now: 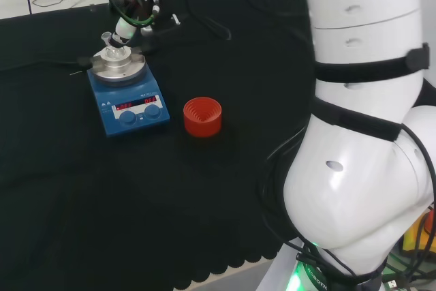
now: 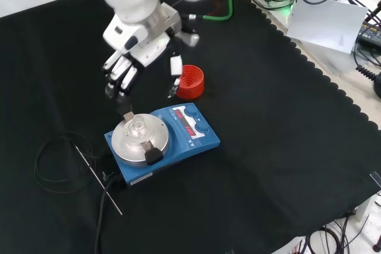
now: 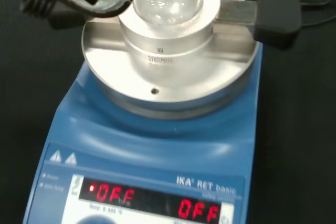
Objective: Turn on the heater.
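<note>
The heater (image 2: 178,138) is a blue box with a round metal plate, two blue knobs (image 2: 203,128) and a lit red display (image 3: 152,203) on its front. A metal block on the plate holds a small clear round flask (image 2: 138,128). My hand (image 2: 140,52) hangs above and just behind the plate in the front view. Its fingers (image 2: 119,84) are relaxed and point down close to the flask, holding nothing. In the head view the hand (image 1: 126,28) is over the flask (image 1: 112,47) at the heater's (image 1: 129,107) far end, away from the knobs (image 1: 154,110).
A red ribbed ring stand (image 2: 190,81) sits on the cloth beside the heater, to its right in the head view (image 1: 202,115). A black cable loop (image 2: 47,165) and a thin rod (image 2: 98,179) lie left of the heater in the front view.
</note>
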Motion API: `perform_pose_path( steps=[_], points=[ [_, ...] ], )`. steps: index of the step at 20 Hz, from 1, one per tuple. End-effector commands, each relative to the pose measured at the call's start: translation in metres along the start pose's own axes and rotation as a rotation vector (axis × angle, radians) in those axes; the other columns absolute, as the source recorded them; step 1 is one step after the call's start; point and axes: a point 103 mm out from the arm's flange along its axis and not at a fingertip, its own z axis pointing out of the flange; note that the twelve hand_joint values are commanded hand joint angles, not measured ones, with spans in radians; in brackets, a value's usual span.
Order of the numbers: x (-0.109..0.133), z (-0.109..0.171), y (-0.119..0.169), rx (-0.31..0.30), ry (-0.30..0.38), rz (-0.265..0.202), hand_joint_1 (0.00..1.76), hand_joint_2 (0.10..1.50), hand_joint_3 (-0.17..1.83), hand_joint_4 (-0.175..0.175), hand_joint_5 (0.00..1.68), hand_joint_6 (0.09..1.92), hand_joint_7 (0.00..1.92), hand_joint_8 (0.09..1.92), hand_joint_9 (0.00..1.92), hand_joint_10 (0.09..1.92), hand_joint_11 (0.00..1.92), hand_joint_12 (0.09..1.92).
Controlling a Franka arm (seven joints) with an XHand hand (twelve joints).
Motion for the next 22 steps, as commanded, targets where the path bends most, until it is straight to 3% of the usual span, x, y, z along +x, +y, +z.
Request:
perform_pose_path(
  steps=[1,7,11,22],
  points=[
    [0.000,-0.011,-0.074,-0.066,-0.003,0.057,0.82,0.63,0.50,-0.046,0.38,0.21,0.01,0.66,0.28,0.74,0.05,1.44],
    [0.004,0.012,-0.126,-0.057,-0.009,0.070,0.82,0.64,0.50,-0.041,0.39,0.19,0.06,0.67,0.33,0.74,0.08,1.43],
    [0.010,0.033,-0.154,-0.019,-0.023,0.072,0.86,0.65,0.54,-0.037,0.41,0.15,0.17,0.70,0.43,0.72,0.17,1.40],
    [0.025,0.077,-0.181,0.076,-0.013,0.045,1.05,0.63,0.84,-0.039,0.50,0.12,0.48,0.74,0.74,0.64,0.40,1.34]
  ],
)
